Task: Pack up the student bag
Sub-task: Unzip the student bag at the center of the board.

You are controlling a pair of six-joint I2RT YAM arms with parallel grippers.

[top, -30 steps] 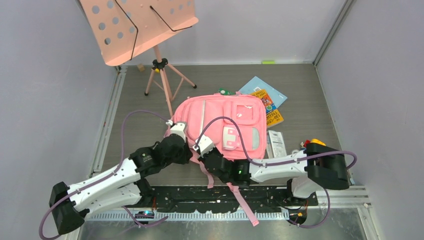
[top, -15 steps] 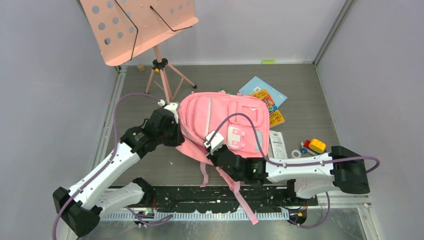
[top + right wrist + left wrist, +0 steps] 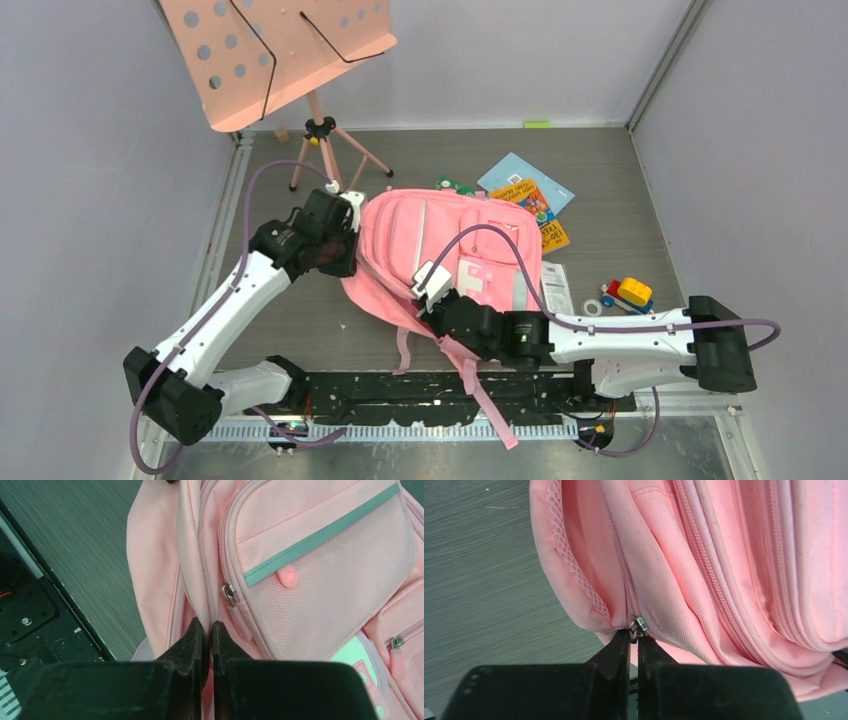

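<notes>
Jaws on both arms are pinched almost shut, each on part of the bag. The left jaws nip the metal zip slider and the right jaws clamp a ridge of fabric beside the front pocket (image 3: 325, 580).

The grey bench (image 3: 620, 200) carries everything. The student bag (image 3: 395, 250) lies mid-bench with its pockets up, between the two arms, and its straps (image 3: 485, 395) trail toward the near edge. The right hold likely anchors the soft cloth so that a pull on the slider moves the zip and not the whole bag. Opening the main compartment looks like the step in hand.

The music stand (image 3: 270, 60) stands far left, clear of the bag. The books (image 3: 530, 185) lie at the bag's far right corner, not yet packed. A toy (image 3: 630, 292) sits further right. The zip slider (image 3: 638, 626) is at the bag's left edge, beside the mesh side panel.
</notes>
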